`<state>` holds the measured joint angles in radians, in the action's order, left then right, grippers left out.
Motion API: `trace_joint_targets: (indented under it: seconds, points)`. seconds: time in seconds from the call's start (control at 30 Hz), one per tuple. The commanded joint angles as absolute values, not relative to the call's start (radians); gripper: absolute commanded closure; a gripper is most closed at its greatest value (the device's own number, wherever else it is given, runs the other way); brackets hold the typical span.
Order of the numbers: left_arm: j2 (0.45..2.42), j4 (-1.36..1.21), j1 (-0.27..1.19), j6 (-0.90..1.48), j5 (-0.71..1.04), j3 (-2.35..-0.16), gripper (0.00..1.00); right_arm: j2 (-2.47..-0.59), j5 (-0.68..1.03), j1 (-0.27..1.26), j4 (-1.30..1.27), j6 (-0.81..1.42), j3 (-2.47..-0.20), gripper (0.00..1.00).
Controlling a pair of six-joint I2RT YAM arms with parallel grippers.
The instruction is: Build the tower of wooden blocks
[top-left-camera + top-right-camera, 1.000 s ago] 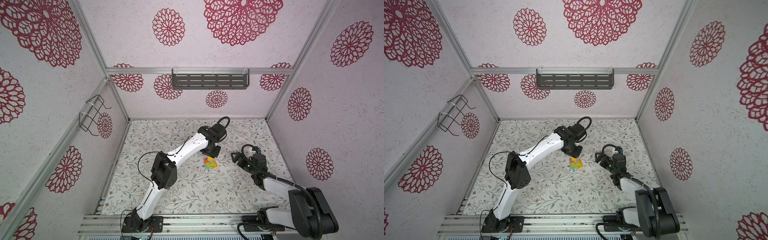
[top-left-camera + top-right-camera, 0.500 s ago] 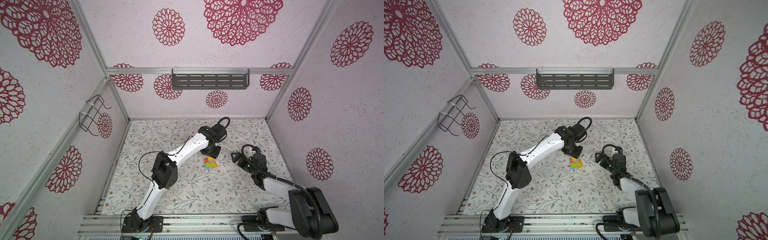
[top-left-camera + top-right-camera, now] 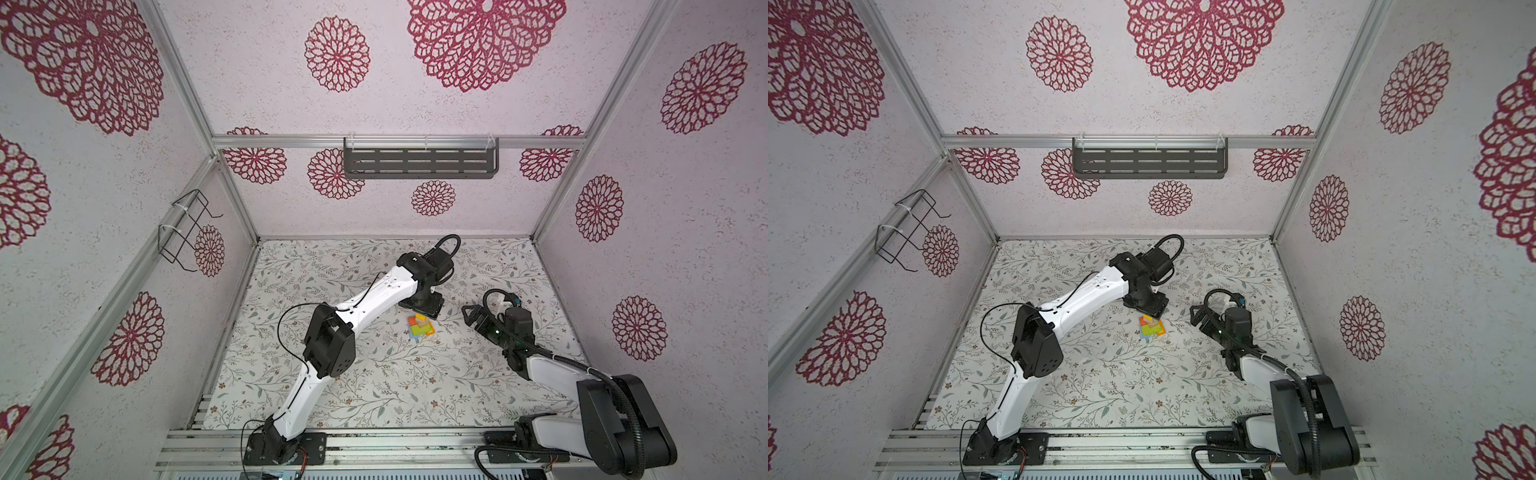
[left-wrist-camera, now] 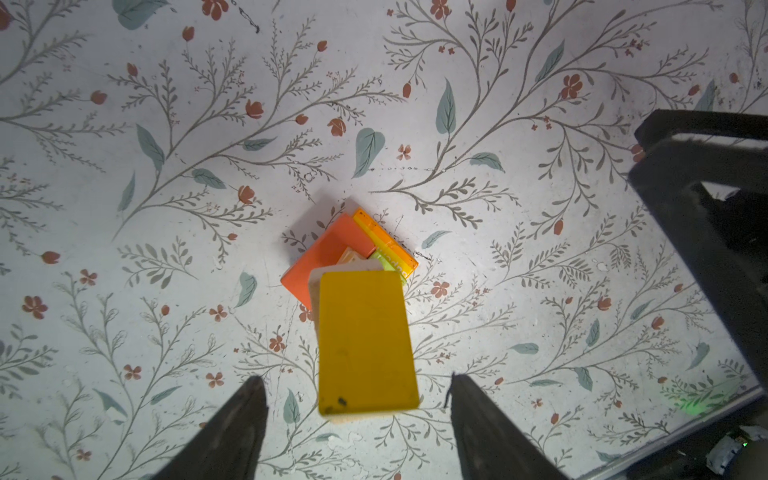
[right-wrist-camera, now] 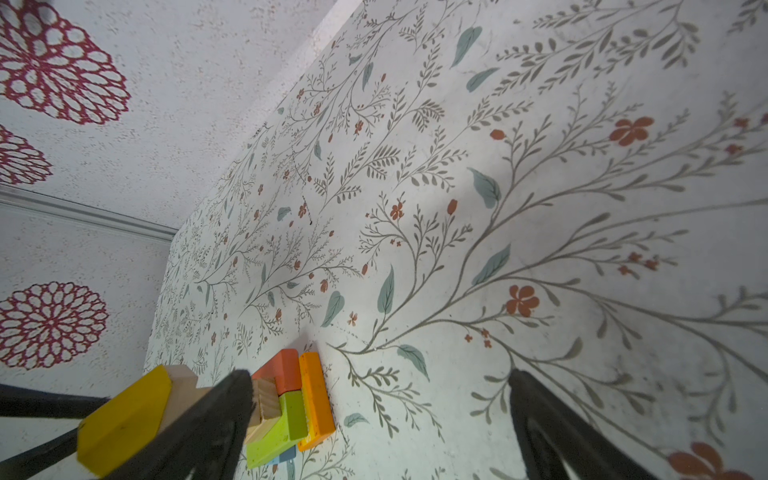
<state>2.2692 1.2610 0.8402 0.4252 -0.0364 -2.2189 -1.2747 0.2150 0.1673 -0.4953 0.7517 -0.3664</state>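
The wood block tower (image 3: 422, 326) (image 3: 1152, 326) stands mid-table on the floral mat. It has blue (image 5: 286, 455), orange (image 4: 384, 245), red (image 4: 328, 253) and lime-green (image 5: 282, 419) flat pieces. A tan wood block (image 5: 183, 390) lies on them, and a yellow block (image 4: 365, 345) is topmost. My left gripper (image 4: 355, 378) (image 3: 424, 309) hovers over the tower, open. Its fingers (image 4: 249, 415) stand on both sides of the yellow block with a gap on each side. My right gripper (image 5: 379, 374) (image 3: 471, 316) is open and holds nothing, just right of the tower.
A grey slotted shelf (image 3: 419, 164) hangs on the back wall and a black wire rack (image 3: 187, 230) on the left wall. Aluminium rails (image 3: 374, 440) run along the front edge. Walls enclose the mat on three sides.
My left gripper's jaws have parted from the yellow block, which stays on top of the tower. The right arm has not moved.
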Motion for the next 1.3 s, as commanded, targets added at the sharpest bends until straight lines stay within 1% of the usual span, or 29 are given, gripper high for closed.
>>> trace_joint_targets:
  seconds: [0.0,0.1,0.13,0.17,0.2,0.4,0.6,0.7,0.83,0.97,1.13,1.27]
  points:
    - [2.249,1.267,0.854,0.415,-0.055,-2.243,0.24,-1.266,0.237,0.172,-0.494,0.728,-0.397,0.01]
    - [2.239,1.266,0.857,0.411,-0.066,-2.242,0.19,-1.267,0.253,0.172,-0.482,0.722,-0.406,0.01]
    - [2.236,1.264,0.856,0.41,-0.066,-2.241,0.14,-1.266,0.254,0.172,-0.482,0.724,-0.407,0.01]
    - [2.232,1.264,0.856,0.408,-0.067,-2.242,0.05,-1.265,0.257,0.172,-0.48,0.726,-0.407,0.01]
    - [2.229,1.265,0.856,0.408,-0.072,-2.242,0.02,-1.26,0.258,0.172,-0.478,0.727,-0.408,0.01]
    - [2.152,1.248,0.856,0.403,-0.112,-2.197,0.03,-1.181,0.209,0.172,-0.463,0.717,-0.392,0.01]
    - [2.029,1.226,0.856,0.406,-0.162,-2.132,0.03,-0.946,0.148,0.173,-0.413,0.686,-0.358,0.01]
    - [1.937,1.226,0.856,0.423,-0.181,-2.085,0.03,-0.833,0.138,0.173,-0.29,0.622,-0.384,0.01]
    - [1.787,1.195,0.857,0.446,-0.21,-1.982,0.03,-0.747,0.095,0.173,-0.105,0.56,-0.453,0.01]
    - [1.641,1.171,0.839,0.479,-0.279,-1.884,0.03,-0.685,0.071,0.173,-0.001,0.532,-0.528,0.01]
    - [1.42,1.132,0.747,0.538,-0.369,-1.718,0.03,-0.687,0.038,0.173,0.128,0.46,-0.647,0.01]
    - [1.188,0.997,0.594,0.578,-0.336,-1.484,0.03,-0.672,0.036,0.173,0.118,0.367,-0.648,0.01]
